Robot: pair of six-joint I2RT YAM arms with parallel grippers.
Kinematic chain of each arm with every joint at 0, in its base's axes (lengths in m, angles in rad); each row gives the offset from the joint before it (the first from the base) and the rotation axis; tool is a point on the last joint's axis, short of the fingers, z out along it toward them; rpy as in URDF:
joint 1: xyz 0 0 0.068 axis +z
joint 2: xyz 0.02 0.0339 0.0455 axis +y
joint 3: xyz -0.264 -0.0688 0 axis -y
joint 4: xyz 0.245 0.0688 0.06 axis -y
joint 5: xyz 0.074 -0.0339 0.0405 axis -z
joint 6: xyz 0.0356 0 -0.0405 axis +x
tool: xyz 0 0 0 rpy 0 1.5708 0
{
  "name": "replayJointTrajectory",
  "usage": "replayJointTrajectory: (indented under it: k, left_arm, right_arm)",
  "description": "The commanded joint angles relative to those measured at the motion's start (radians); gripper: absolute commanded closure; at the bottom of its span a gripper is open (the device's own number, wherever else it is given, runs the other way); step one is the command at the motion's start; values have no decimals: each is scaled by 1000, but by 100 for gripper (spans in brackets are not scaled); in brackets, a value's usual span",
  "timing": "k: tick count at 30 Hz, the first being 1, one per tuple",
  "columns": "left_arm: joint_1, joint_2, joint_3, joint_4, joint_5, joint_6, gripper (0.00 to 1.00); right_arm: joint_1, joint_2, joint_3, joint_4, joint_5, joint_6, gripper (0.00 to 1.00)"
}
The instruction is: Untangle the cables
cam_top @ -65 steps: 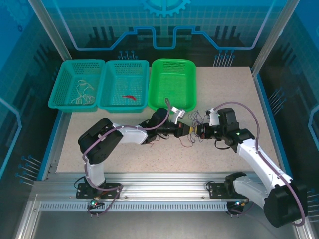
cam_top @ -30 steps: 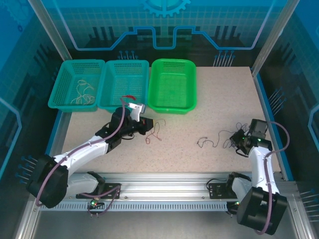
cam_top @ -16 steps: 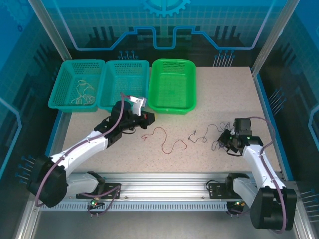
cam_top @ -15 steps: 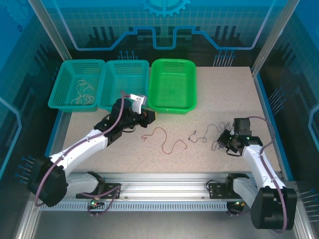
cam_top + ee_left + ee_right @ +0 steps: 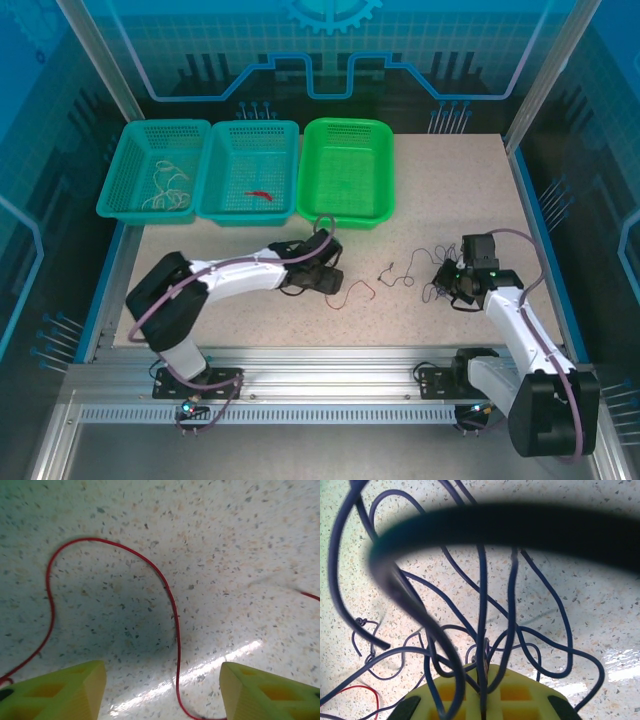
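Red cable (image 5: 170, 595): thin, loose S-curve lying flat on surface (image 5: 450, 180), centre-front. Dark cables (image 5: 481, 605): purple-blue tangle of loops just right of the red one, one strand trailing toward centre. Left arm stretched low across to centre; left tool (image 5: 160, 680) fingers apart, straddling red cable, no grip. Right arm bent inward; right tool (image 5: 485, 672) pinched together on dark cables, strands fanning out over surface.

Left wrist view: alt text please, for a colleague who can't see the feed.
A thin red cable loops across the speckled table and runs down between the two yellow-green fingers of the left gripper, whose jaws stand open and hold nothing.
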Motion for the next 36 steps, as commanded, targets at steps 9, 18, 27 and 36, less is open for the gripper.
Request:
replayJointTrajectory:
  k: [9, 18, 27, 36]
  left_arm:
    - [-66, 126, 80, -163, -36, -108, 51]
    - [-87, 169, 75, -110, -50, -94, 100]
    - [-11, -227, 116, -161, -114, 10, 100]
    - [210, -380, 462, -235, -95, 238, 100]
  right_arm:
    - [20, -2, 20, -9, 20, -21, 97]
    - [21, 11, 28, -1, 3, -29, 97]
    - [81, -26, 26, 26, -86, -92, 95]
    - [102, -5, 13, 44, -82, -68, 95]
